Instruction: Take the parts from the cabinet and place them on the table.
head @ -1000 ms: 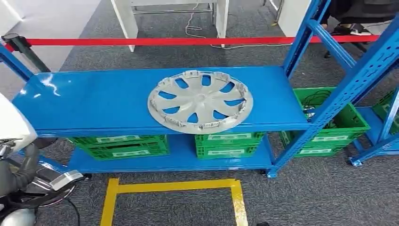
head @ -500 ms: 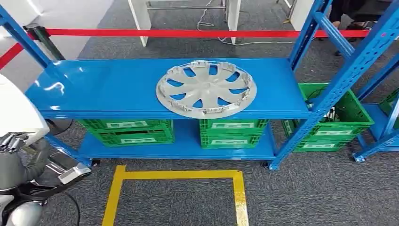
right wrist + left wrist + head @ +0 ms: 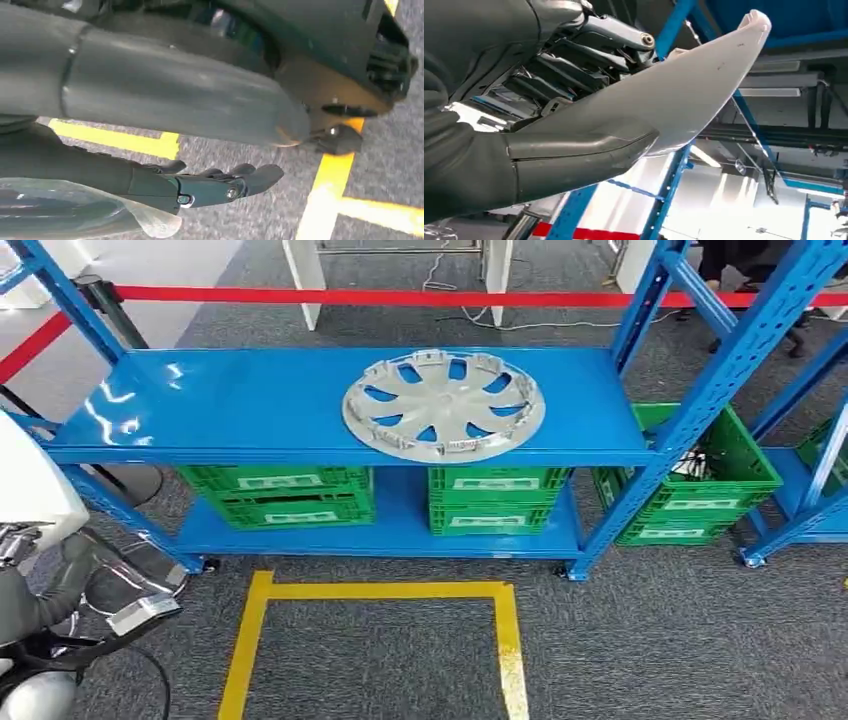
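Note:
A silver hubcap (image 3: 445, 405) lies flat on the top shelf of the blue rack (image 3: 250, 400), right of the middle. My left hand (image 3: 509, 150) grips a white curved panel (image 3: 684, 95), thumb on one face and dark fingers (image 3: 574, 65) on the other. In the head view that panel (image 3: 30, 495) shows at the left edge, low beside my body, well short of the rack. My right hand (image 3: 165, 110) hangs over the grey carpet with its fingers (image 3: 220, 185) stretched out and nothing in them.
Green crates (image 3: 285, 495) stand on the rack's bottom shelf, with another crate (image 3: 700, 490) to the right under a second blue frame. A yellow tape square (image 3: 380, 592) marks the carpet before the rack. Red barrier tape (image 3: 400, 297) runs behind it.
The whole picture has shifted: my camera moved, and the rack now sits higher and more squarely in view. The hubcap has not moved on its shelf. The white panel stays in my left hand.

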Robot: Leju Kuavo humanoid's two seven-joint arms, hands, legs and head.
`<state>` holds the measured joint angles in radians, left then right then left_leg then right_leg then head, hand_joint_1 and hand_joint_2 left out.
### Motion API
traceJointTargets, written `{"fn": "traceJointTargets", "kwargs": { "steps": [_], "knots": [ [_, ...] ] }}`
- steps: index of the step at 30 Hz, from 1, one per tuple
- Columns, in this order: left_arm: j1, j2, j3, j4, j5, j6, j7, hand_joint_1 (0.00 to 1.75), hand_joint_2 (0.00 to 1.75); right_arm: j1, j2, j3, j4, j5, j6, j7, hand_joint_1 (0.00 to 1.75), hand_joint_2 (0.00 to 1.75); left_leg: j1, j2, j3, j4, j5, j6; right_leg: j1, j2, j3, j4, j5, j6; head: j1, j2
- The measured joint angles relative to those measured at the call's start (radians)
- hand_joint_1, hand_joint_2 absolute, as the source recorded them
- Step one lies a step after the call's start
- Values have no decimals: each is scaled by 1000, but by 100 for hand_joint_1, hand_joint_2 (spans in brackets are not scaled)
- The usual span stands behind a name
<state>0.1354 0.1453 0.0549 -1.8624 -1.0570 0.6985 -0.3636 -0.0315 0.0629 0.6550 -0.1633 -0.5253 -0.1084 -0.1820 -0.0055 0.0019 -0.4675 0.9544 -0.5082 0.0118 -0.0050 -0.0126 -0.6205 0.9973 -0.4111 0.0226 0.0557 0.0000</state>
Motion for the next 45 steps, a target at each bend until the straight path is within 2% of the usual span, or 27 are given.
{"fn": "traceJointTargets", "kwargs": {
  "steps": [1, 2, 4, 5, 7, 9, 10, 11, 12, 15, 16, 18, 20, 21, 23, 25, 27, 30, 31, 32, 34, 35, 36, 38, 40, 42, 45],
  "knots": [
    [-5, 0, -1, 0, 1, 0, 0, 175, 175, 0, 0, 0, 0, -5, -5, -2, 0, 0, 5, 5, -7, -3, 12, 5, -3, 7, -8, 12, -31, 3, -2, 0],
    [-10, 0, -2, 0, 1, 0, 0, 175, 175, 0, 0, -2, 0, -10, -8, -6, 0, 0, 5, 5, -22, -2, 21, 16, -3, 9, -31, 54, -91, 6, 2, 0],
    [-13, 0, -7, 0, -4, 0, 5, 175, 175, 0, 1, -3, 0, -14, -9, -13, 0, 0, 3, 5, -52, 5, 40, 20, -5, 10, -67, 199, -198, 11, 6, 0],
    [-13, 0, -7, 1, -7, 0, 5, 175, 175, 0, 1, -3, 0, -14, -9, -15, 0, 0, 2, 5, -69, 9, 50, 21, -5, 10, -79, 269, -227, 14, 6, 0],
    [-16, 0, -11, 2, -11, 0, 4, 175, 175, 0, 1, -4, 0, -13, -12, -15, 0, 0, 1, 6, -103, 20, 68, 19, -5, 10, -53, 298, -189, 16, 6, 0],
    [-21, 0, -13, 3, -11, 0, 1, 175, 175, 0, 1, -4, 0, -14, -13, -15, 0, 0, 2, 5, -135, 33, 83, 14, -5, 10, 41, 182, -119, 13, 6, 0],
    [-23, 0, -14, 3, -11, 0, -2, 175, 175, -1, 1, -4, 0, -18, -15, -15, 0, 0, 2, 5, -147, 41, 89, 10, -5, 10, 103, 96, -114, 10, 6, 0],
    [-23, 0, -14, 3, -11, 0, -8, 175, 175, -3, 1, -5, 0, -20, -17, -17, 0, 0, -3, 5, -158, 48, 94, 3, -2, 11, 159, 11, -152, 8, 6, 0],
    [-27, 0, -14, 3, -11, 0, -12, 175, 175, -3, 2, -5, 0, -22, -21, -18, 0, 0, -2, 5, -163, 53, 104, -2, -1, 13, 176, -21, -161, 0, 3, 1],
    [-34, -2, -18, 3, -21, 0, -24, 175, 175, 4, 3, -5, 2, -30, -22, -19, 0, 0, 0, 5, -169, 49, 128, -18, 1, 12, 144, -17, -144, -18, 5, 0],
    [-34, -3, -20, 3, -24, 0, -29, 175, 175, 4, 4, -6, 2, -35, -26, -23, 0, 0, 3, 1, -176, 56, 113, -23, -4, 6, 134, -19, -132, -29, 6, 0],
    [-37, -4, -23, 3, -34, 0, -35, 175, 175, 4, 5, -15, 3, -42, -27, -27, 0, 0, 7, 1, -198, 149, -19, -38, -4, 4, 119, -17, -108, -41, -10, 0],
    [-38, -7, -29, 4, -44, 0, -36, 175, 175, 4, 5, -20, 3, -43, -27, -30, 0, 0, 12, 1, -219, 299, -108, -47, -3, 4, 89, -12, -86, -41, -13, 0],
    [-39, -10, -33, 5, -46, 0, -38, 175, 175, 5, 5, -21, 3, -44, -27, -30, 0, 0, 14, 1, -218, 343, -112, -50, -3, 4, 74, -8, -77, -41, -15, 0],
    [-43, -15, -37, 5, -47, 0, -39, 175, 175, 4, 5, -23, 3, -46, -27, -31, 0, 0, 19, 1, -166, 311, -52, -51, -4, 3, 38, 4, -60, -38, -16, 0],
    [-51, -17, -37, 5, -52, 0, -45, 175, 175, 5, 5, -27, 3, -49, -26, -32, 0, 0, 22, 1, -52, 151, -1, -48, -5, 4, 11, 15, -46, -31, -17, 0],
    [-61, -21, -40, 5, -55, 0, -51, 175, 175, 4, 5, -30, 3, -53, -25, -33, 0, 0, 16, -1, 22, 20, -40, -34, 0, 6, -1, 20, -31, -18, -18, 0],
    [-68, -23, -45, 5, -56, 0, -51, 175, 175, 6, 5, -30, 4, -55, -22, -35, 0, 0, 7, -1, 0, 25, -19, -14, -6, 6, -9, 6, 6, 5, -21, 0],
    [-72, -25, -49, 6, -56, 0, -51, 175, 175, 9, 5, -30, 6, -55, -22, -35, 0, 0, 17, 4, -15, 16, -3, -1, -9, 7, -16, 10, -5, 10, -21, 0],
    [-78, -27, -52, 7, -56, 0, -51, 175, 175, 8, 5, -30, 6, -55, -22, -36, 0, 0, 14, 6, -26, 16, 8, 6, -8, 9, -30, 30, -50, 14, -20, 0],
    [-82, -29, -57, 10, -54, 0, -51, 175, 175, 7, 5, -30, 7, -53, -22, -35, 0, 0, 11, 7, -56, 18, 31, 18, -7, 10, -65, 158, -176, 19, -10, 0],
    [-82, -29, -57, 11, -54, 0, -51, 175, 175, 7, 5, -30, 7, -53, -23, -35, 0, 0, 9, 7, -74, 18, 45, 20, -7, 10, -80, 238, -220, 22, -10, 0],
    [-82, -29, -58, 13, -54, 0, -51, 175, 175, 6, 5, -30, 7, -53, -23, -35, 0, 0, 6, 7, -92, 20, 59, 20, -7, 10, -83, 296, -233, 22, -10, 0],
    [-83, -29, -59, 17, -54, 0, -51, 175, 175, 6, 5, -30, 7, -52, -24, -35, 0, 0, 3, 7, -128, 26, 83, 18, -6, 10, -41, 298, -172, 19, -10, 0],
    [-83, -30, -60, 20, -53, 0, -51, 175, 175, 4, 5, -30, 7, -52, -26, -36, 0, 0, 1, 7, -162, 35, 103, 14, -5, 10, 66, 174, -110, 10, -10, 0],
    [-84, -30, -60, 20, -47, 0, -53, 175, 175, -3, 3, -30, 7, -51, -30, -38, 0, 0, -4, 7, -179, 47, 121, 5, 3, 12, 209, -23, -162, 0, -9, 0],
    [-85, -32, -61, 21, -47, 0, -54, 175, 175, -1, 3, -30, 7, -34, -32, -75, 0, 0, 3, 9, -186, 36, 161, -10, 9, 13, 185, -32, -159, -14, -12, 1]
  ]
}}
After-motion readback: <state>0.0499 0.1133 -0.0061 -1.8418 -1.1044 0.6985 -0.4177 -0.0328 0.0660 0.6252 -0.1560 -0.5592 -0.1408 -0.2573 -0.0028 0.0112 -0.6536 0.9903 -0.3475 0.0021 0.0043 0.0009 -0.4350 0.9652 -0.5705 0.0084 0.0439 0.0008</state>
